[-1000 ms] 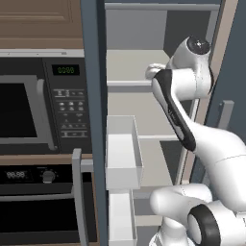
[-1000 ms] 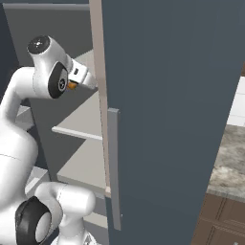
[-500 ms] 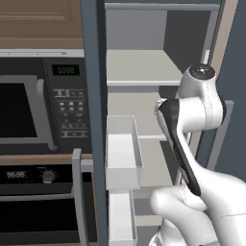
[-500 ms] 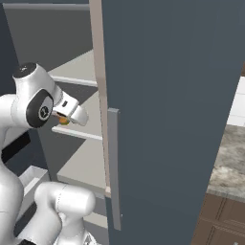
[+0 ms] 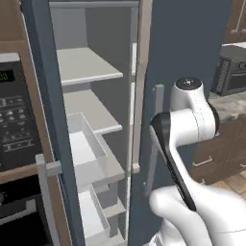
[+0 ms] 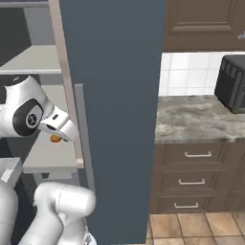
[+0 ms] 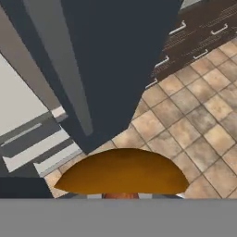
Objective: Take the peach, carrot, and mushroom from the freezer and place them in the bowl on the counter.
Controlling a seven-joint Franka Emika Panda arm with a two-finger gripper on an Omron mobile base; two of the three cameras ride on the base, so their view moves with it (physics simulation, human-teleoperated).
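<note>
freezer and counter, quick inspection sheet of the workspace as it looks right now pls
surface: grey marbled counter over brown drawers
job's things: freezer stands with its door open, pale shelves and white door bins in view; a small orange-brown item is in the pincer, cannot tell which food it is
clutter: dark appliance on the counter
grippers: pincer shut on the orange-brown item, beside the freezer door's edge
cables: nothing seen
surroundings: microwave panel left of the freezer, tiled floor below
</note>
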